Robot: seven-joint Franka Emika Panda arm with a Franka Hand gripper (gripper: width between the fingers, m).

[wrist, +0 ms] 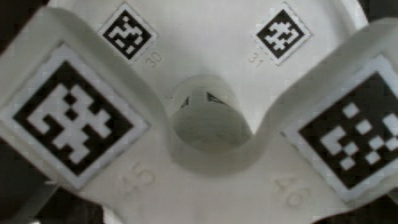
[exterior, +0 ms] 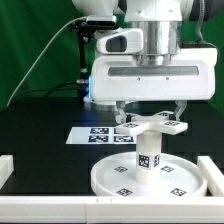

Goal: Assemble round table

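Note:
The round disc [exterior: 118,178] lies flat at the front, with small square tags on its face. The short leg [exterior: 147,158] stands upright on its middle. The cross-shaped foot piece [exterior: 150,126] sits across the leg's top, tags facing up. My gripper [exterior: 150,113] hangs directly over the foot piece with its fingers [exterior: 122,110] spread wide, their tips level with the foot's arms. In the wrist view the foot piece [wrist: 205,170] fills the frame, with big tags on its arms and the round leg showing below between them. My fingertips show partly at the bottom corners there.
The marker board [exterior: 92,133] lies on the black table behind the disc. White raised rails run along the exterior view's left [exterior: 5,172], right [exterior: 212,165] and front edge. A green backdrop stands behind the arm.

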